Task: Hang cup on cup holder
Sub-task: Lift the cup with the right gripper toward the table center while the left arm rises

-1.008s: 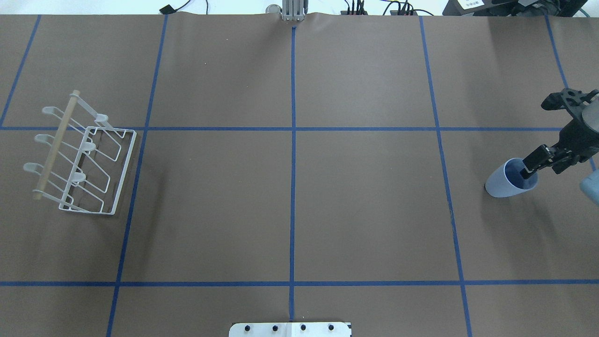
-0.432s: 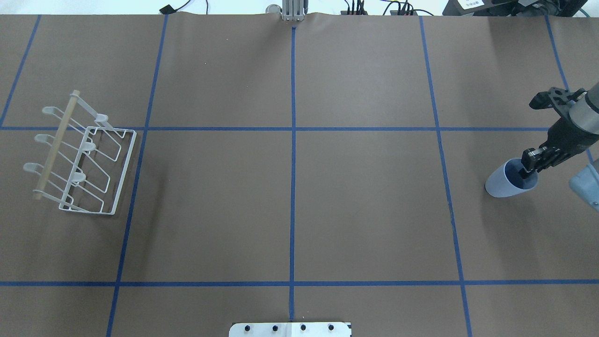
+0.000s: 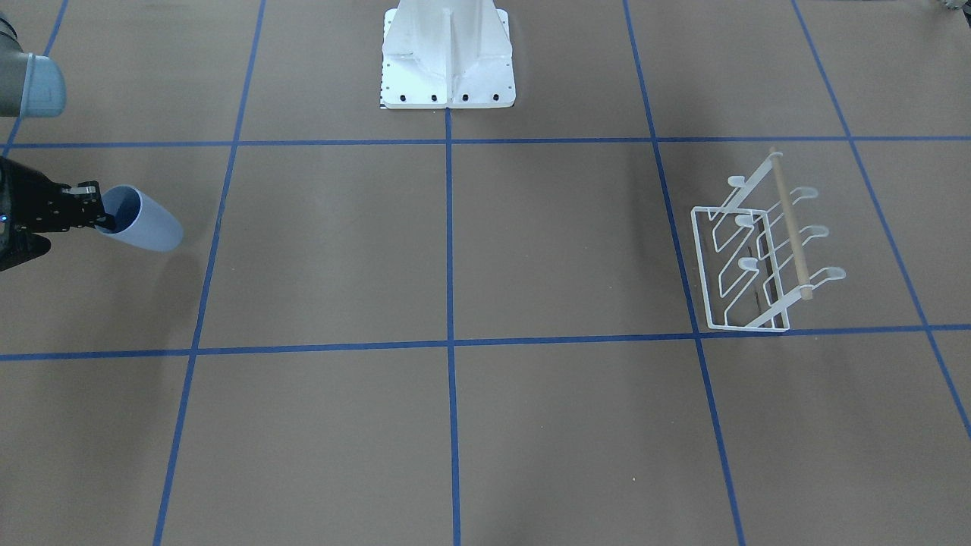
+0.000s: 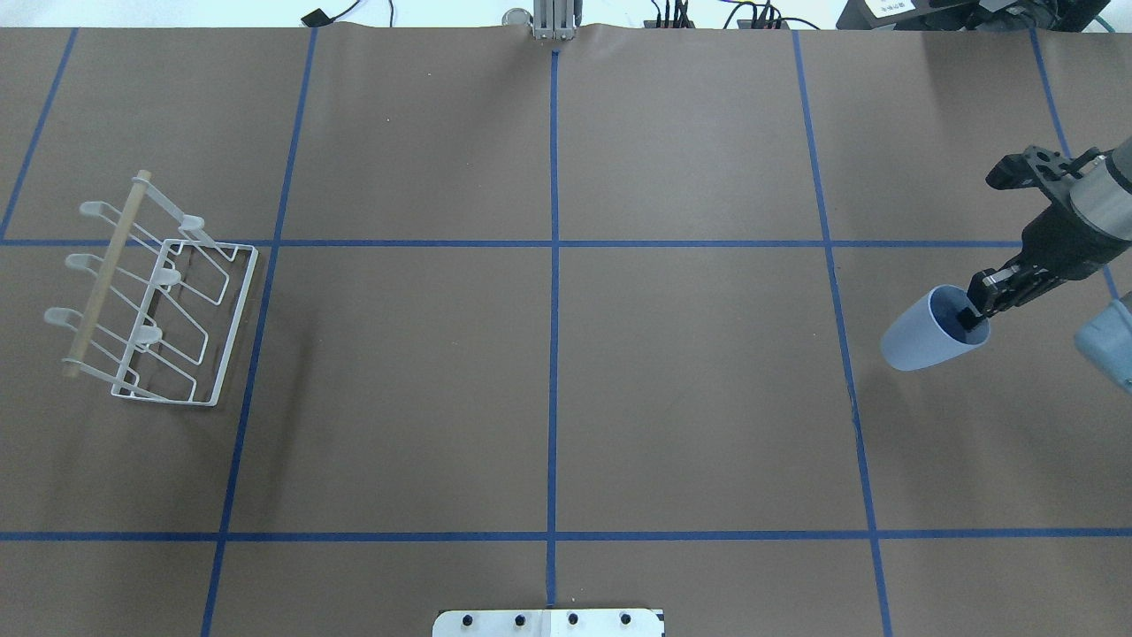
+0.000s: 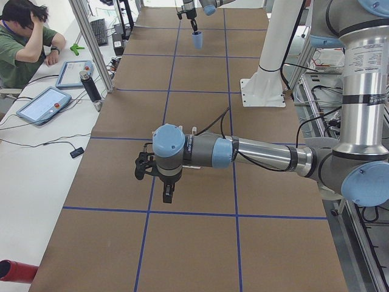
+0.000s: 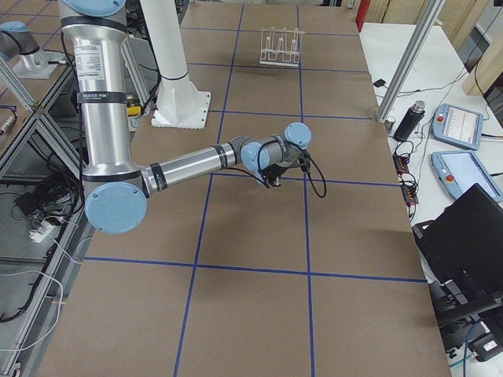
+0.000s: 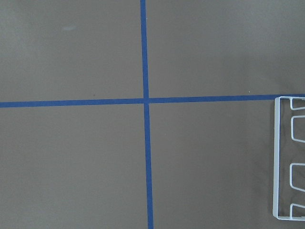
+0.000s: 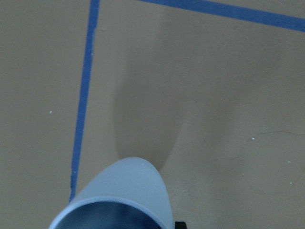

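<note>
Brown paper crossed by blue tape lines covers the table [image 4: 690,398], and all the action sits at its 3 o'clock edge in the overhead view.

The right gripper [image 4: 975,317] is clamped on the wall of the cup [image 4: 920,341] at the rim, with one finger inside the mouth. The cup is tilted, its closed base pointing toward 8 o'clock and its mouth toward 2 o'clock. The shadow on the paper beneath it suggests it hangs clear of the surface.

The cup holder [image 4: 168,310] stands well apart at 9 o'clock, across the whole table, with its prongs [image 4: 150,334] leaning up past the wooden dowel [image 4: 104,276].

The left gripper [image 5: 165,193] shows only in a side view, so whether its fingers are apart or together I cannot tell.

The step in hand looks like the carry toward the holder. A pinch on one thin, smooth wall lets the cup swing, so the move should be slow and level. The wrist needs to turn the mouth downward before arrival, then come in above a prong tip and lower along its slant. The wire holder looks light, so a sideways nudge could shove it.
</note>
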`<move>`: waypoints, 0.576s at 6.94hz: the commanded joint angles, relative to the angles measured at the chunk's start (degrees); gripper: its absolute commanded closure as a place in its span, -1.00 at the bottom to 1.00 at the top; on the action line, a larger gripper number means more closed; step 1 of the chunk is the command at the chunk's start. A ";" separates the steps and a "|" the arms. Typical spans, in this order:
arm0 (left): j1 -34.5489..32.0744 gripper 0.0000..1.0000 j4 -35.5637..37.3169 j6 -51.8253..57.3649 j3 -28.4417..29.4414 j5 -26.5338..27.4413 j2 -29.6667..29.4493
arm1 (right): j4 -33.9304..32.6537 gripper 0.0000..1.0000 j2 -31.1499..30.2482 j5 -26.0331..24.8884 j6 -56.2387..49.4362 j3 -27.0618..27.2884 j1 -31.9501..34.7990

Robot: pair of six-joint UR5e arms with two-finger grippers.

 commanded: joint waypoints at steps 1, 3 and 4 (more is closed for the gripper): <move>1.38 -0.97 -0.12 -3.69 -4.41 -0.09 -0.66 | 2.15 1.00 6.44 4.51 8.82 2.30 0.26; 8.12 -0.97 -8.06 -22.85 -8.89 -0.18 -1.45 | 17.82 1.00 12.52 4.08 33.64 1.25 -0.35; 13.20 -0.97 -18.65 -37.85 -8.65 -0.09 -1.46 | 24.69 1.00 13.33 3.99 40.80 1.16 -1.31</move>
